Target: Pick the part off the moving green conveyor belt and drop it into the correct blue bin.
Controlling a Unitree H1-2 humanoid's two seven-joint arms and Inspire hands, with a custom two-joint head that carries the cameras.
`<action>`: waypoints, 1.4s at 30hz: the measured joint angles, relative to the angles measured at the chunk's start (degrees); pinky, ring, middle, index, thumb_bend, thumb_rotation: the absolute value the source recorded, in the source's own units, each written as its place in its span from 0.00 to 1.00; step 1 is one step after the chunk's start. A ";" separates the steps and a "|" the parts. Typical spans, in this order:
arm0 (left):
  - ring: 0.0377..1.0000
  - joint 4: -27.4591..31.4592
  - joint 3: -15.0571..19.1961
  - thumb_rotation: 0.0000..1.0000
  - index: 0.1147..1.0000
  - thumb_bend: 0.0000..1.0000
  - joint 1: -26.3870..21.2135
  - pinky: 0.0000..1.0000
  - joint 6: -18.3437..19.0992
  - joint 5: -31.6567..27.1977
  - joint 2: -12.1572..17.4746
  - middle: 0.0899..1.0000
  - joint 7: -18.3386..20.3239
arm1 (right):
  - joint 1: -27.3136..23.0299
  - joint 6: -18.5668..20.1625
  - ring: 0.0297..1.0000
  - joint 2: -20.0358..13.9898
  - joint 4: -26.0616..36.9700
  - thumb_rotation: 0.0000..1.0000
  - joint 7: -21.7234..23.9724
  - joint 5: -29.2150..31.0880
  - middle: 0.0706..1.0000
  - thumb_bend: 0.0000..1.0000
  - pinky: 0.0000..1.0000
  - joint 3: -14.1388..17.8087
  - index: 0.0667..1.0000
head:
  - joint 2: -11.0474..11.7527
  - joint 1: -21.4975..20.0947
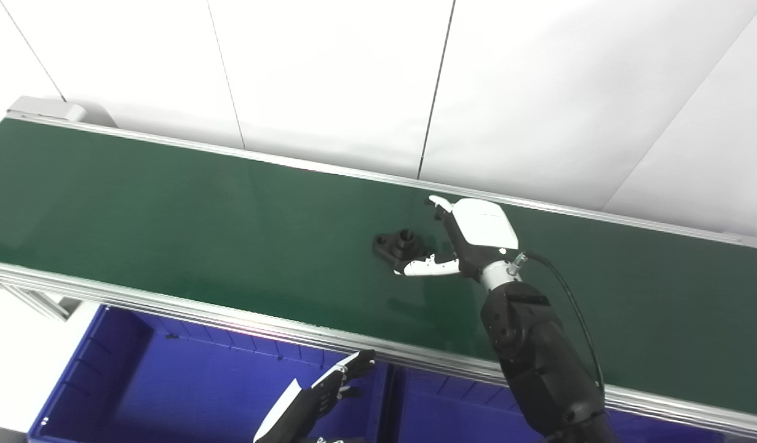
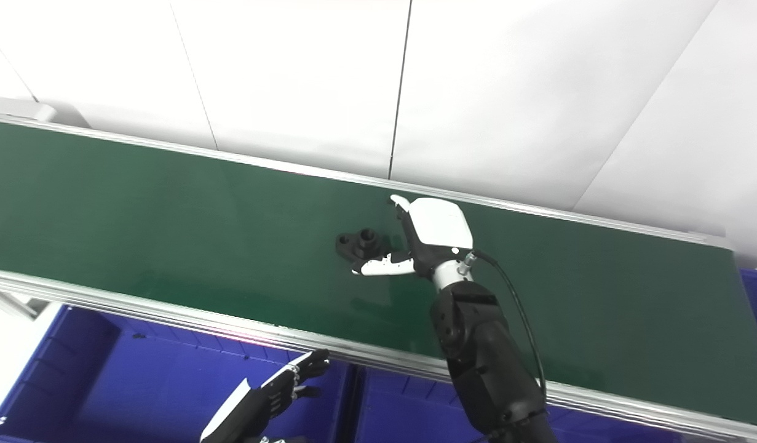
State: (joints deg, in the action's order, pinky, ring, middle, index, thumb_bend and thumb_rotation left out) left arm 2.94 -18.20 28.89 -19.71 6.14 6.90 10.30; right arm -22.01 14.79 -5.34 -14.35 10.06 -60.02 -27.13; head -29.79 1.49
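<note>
We show the reach stage of the pick. The part (image 1: 396, 245), a small black piece with a short round boss, lies flat on the green belt (image 1: 169, 215), about midway along it and midway between the near and far rails. Our right hand (image 1: 458, 237) sits on the belt just right of the part, fingers spread and holding nothing; its thumb tip lies against the part's near right edge, while the fingers reach toward the far rail. We judge the grasp not yet made, so closing, lifting and dropping remain. Our left hand (image 1: 329, 394) waits below the near rail, over the left bin (image 1: 107, 369), its fingers loosely apart and empty. The left bin and the right bin (image 1: 439, 412) show only bare blue floor where visible.
</note>
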 measured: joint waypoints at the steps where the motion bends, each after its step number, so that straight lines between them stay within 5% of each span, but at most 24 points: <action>1: 0.91 0.01 0.00 0.64 0.90 0.82 0.03 0.81 0.01 0.00 -0.01 0.90 0.00 | -0.02 -0.01 0.61 -0.13 -1.39 0.66 -1.81 -0.23 0.71 0.89 0.50 -0.22 0.81 | -0.17 0.17; 9: 0.92 0.34 -0.18 0.64 0.90 0.80 0.76 0.84 0.02 -0.10 -0.07 0.90 0.01 | -2.78 -0.20 0.45 -0.54 -8.64 0.58 -9.55 1.06 0.56 0.84 0.37 -0.68 0.73 | -0.70 0.35; 11: 0.92 0.48 -0.21 0.64 0.90 0.80 0.79 0.83 0.06 -0.08 -0.05 0.90 0.02 | -3.10 -0.65 0.39 -0.57 -10.15 0.48 -11.81 1.63 0.48 0.72 0.31 -0.97 0.66 | -0.88 0.44; 12: 0.92 0.72 -0.20 0.64 0.90 0.80 0.83 0.83 0.10 -0.08 -0.05 0.90 0.02 | -3.14 -1.34 0.31 -0.58 -11.04 0.29 -13.40 2.32 0.40 0.60 0.25 -1.07 0.54 | -0.88 0.44; 15: 0.92 2.03 -0.25 0.64 0.91 0.81 1.04 0.83 0.33 -0.08 0.03 0.91 0.04 | -3.42 -2.66 0.19 -1.03 -14.09 0.15 -17.73 2.82 0.25 0.51 0.15 -1.97 0.46 | -1.14 0.44; 21: 0.93 2.47 -0.26 0.63 0.91 0.80 1.24 0.84 1.78 -0.14 0.16 0.91 0.17 | -3.43 -4.57 0.15 -1.12 -15.01 0.13 -21.97 5.02 0.20 0.51 0.12 -3.25 0.44 | -1.41 0.35; 42: 0.91 3.07 -0.30 0.64 0.91 0.80 1.39 0.83 2.67 -0.62 0.34 0.90 0.30 | -0.42 -4.30 0.21 -1.09 -11.68 0.15 -23.94 7.90 0.28 0.50 0.17 -5.25 0.46 | -1.41 -0.35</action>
State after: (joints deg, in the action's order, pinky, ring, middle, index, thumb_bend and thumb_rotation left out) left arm 6.01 -18.50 30.28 -17.04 5.51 7.24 10.60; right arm -22.43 10.49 -6.42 -26.03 -13.87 -52.11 -32.38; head -31.20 1.14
